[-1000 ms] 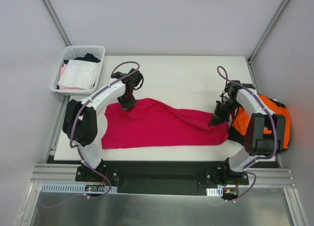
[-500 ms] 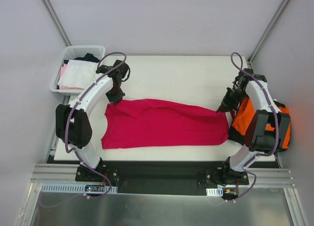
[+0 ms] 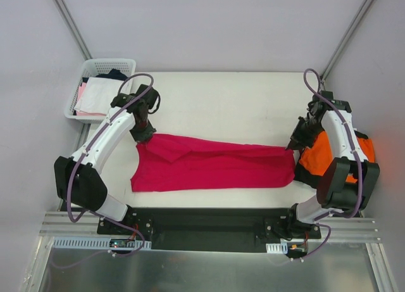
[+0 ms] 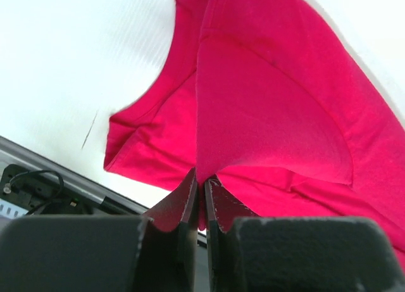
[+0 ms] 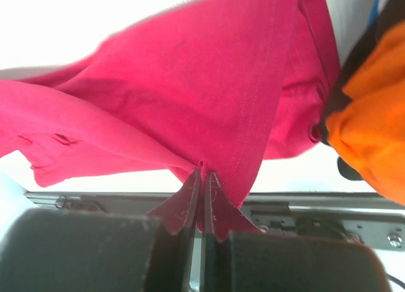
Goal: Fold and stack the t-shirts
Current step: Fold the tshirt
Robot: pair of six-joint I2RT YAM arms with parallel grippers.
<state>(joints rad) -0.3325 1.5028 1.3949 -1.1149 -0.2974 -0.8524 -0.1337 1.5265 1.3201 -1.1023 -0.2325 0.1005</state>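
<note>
A crimson-magenta t-shirt lies stretched across the near half of the white table, its upper layer folded over. My left gripper is shut on the shirt's far left corner; in the left wrist view the cloth runs pinched between the fingers. At the shirt's far right corner my right gripper is shut on the cloth, a hem caught at the fingertips. An orange t-shirt with black cloth under it sits heaped at the table's right edge, beside the right arm.
A white mesh basket with white, pink and dark garments stands off the table's far left corner. Both arm bases sit on a black rail at the near edge. Grey walls close in on the left, right and far sides.
Both grippers have drawn apart and up, pulling the crimson shirt tauter. The left gripper moved left, the right one moved right toward the orange heap.
</note>
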